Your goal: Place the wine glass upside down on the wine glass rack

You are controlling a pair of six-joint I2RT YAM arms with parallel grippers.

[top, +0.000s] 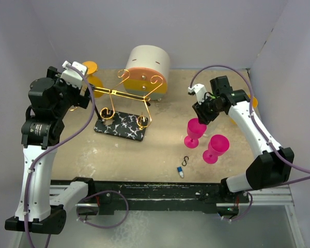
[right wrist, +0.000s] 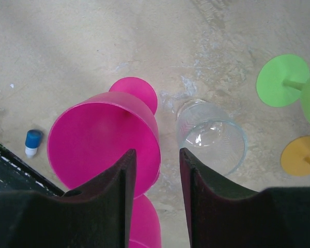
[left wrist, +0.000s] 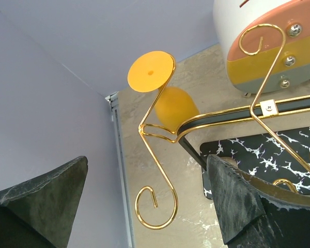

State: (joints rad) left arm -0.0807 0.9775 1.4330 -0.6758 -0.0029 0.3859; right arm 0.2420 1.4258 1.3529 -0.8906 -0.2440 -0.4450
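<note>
A pink wine glass (top: 195,130) (right wrist: 103,139) stands upright on the table, right of the wine glass rack (top: 128,95), a gold wire stand on a black marbled base (top: 120,126). My right gripper (top: 200,111) (right wrist: 157,155) hangs over the glass, jaws partly open. One finger (right wrist: 119,181) is above the bowl's inside, the other (right wrist: 196,181) outside, with the rim's wall in the gap and no visible contact. An orange glass (left wrist: 151,72) hangs upside down in a rack arm (left wrist: 160,170). My left gripper (top: 88,95) (left wrist: 147,160) is wide open beside that arm, holding nothing.
A second pink glass (top: 215,147) stands close by, nearer the front. A clear glass (right wrist: 212,137), a green glass (right wrist: 284,80) and an orange glass (right wrist: 299,155) lie beyond the right gripper. A round cream drawer box (top: 147,64) stands behind the rack. A small blue-capped piece (top: 180,172) and a black hook (top: 185,160) lie in front.
</note>
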